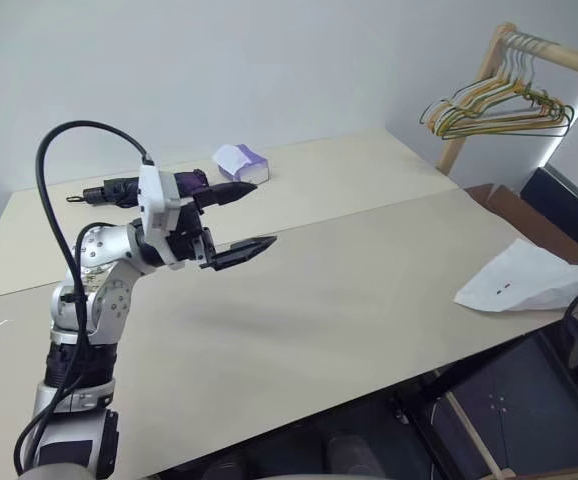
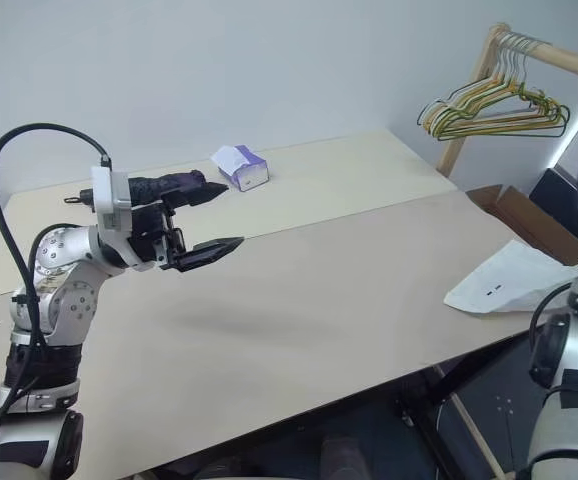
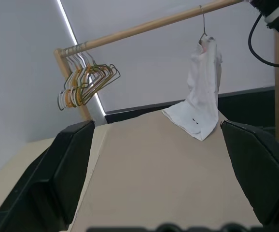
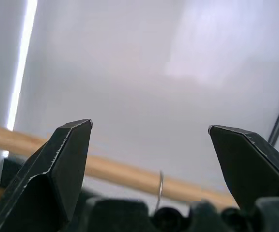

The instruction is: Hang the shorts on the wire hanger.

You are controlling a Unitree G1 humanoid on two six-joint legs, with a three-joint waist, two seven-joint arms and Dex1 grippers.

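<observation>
The shorts (image 3: 200,94) already hang from the wire hanger (image 3: 203,29) on the rail (image 3: 144,28) at one o'clock, while the left gripper (image 1: 241,222) and right gripper (image 4: 149,150) gape empty, so little seems left.

One shorts (image 3: 199,99), one tissue box (image 1: 241,162), one umbrella.

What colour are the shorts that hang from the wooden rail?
White, with tiny dark marks near the lower hem; the shorts show best in the left wrist view.
</observation>
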